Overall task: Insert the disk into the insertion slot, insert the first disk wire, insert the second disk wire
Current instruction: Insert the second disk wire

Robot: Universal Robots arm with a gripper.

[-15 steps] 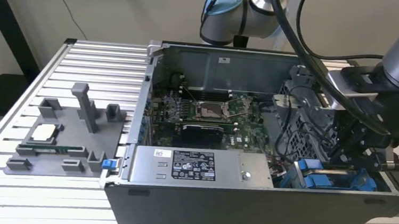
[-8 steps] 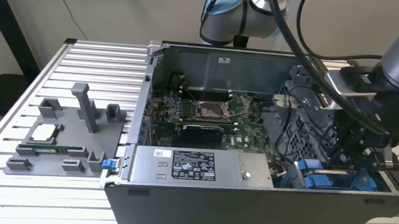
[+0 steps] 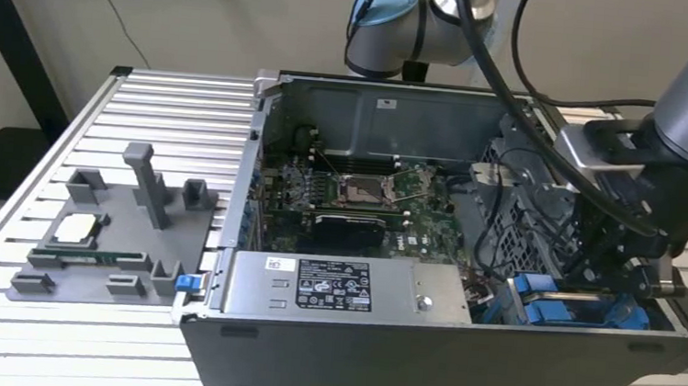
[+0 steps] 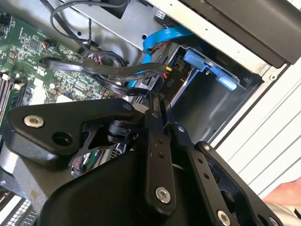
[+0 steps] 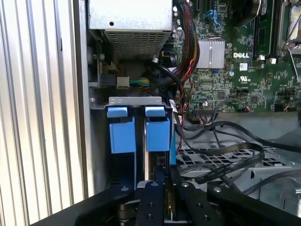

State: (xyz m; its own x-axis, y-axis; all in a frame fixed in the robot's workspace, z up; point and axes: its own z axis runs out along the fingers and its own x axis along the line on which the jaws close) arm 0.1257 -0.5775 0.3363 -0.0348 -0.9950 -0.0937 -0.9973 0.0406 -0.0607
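The disk stands on edge in the insertion slot, showing as a dark edge under its blue carrier; a second blue carrier sits beside it. In the exterior view these blue parts lie at the case's front corner on the exterior view's right. My gripper reaches down at the disk's end, fingers drawn together on a black disk wire connector. In the exterior view the gripper hangs just above the bay. A blue flat wire runs past the bay.
The grey power-supply box lies along the case's front wall, with the motherboard behind it. Black cables loop over a perforated cage beside the bay. A grey parts fixture sits outside on the exterior view's left. Part of a hand shows.
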